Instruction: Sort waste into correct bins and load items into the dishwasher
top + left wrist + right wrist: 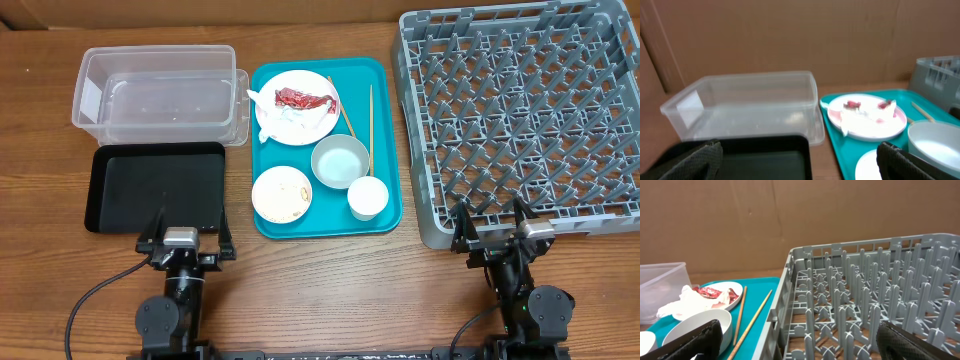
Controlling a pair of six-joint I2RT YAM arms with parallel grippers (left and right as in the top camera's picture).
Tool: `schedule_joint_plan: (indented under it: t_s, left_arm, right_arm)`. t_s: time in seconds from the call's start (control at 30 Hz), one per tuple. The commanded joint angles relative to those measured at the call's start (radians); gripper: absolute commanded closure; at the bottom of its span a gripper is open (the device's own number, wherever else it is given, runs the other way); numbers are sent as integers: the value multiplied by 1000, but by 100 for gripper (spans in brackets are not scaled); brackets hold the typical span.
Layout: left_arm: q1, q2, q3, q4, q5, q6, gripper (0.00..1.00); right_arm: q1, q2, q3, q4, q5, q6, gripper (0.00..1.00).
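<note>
Chopsticks (370,125) on teal tray (330,225), long axes near-to-far; left fingers (690,161), right fingers (692,341) wide apart.

dish rack (520,120) cropped right, food scraps (297,194) indistinct

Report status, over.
Left gripper open, right gripper open, both empty. Wrapper, napkin on plate; rack empty. Nothing blocking.

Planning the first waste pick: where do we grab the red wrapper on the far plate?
Pinch the red wrapper mid-length, across its narrow width, coming straight down from above. It lies elongated left-right in the overhead view, on the napkin on the plate, so a side approach would probably snag the napkin.
</note>
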Motion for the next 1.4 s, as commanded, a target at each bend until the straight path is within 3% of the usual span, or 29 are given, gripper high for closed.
schedule_joint_plan:
  t_s: [0.0, 0.17, 0.47, 0.6, 0.83, 1.03, 1.37]
  left_arm:
    - [6, -10, -3, 58, -6, -13, 0]
    - [6, -10, 2, 119, 6, -140, 0]
    - [6, 50, 179, 50, 55, -140, 0]
    - [6, 179, 306, 33, 150, -71, 0]
    - [4, 517, 617, -47, 314, -61, 0]
    - [-17, 836, 982, -301, 395, -17, 0]
    - [-179, 1397, 1703, -917, 357, 105, 0]
  right_arm:
    - [-3, -12, -10, 12, -54, 4, 0]
    - [-3, -12, -9, 64, -101, 5, 0]
    - [-3, -8, 115, 67, -90, 0, 0]
    - [-3, 29, 188, 49, -89, 0, 0]
    - [-3, 182, 372, -57, -89, -1, 0]
    - [-3, 382, 583, -206, -89, -5, 0]
    - [-3, 779, 1029, -599, -108, -3, 0]
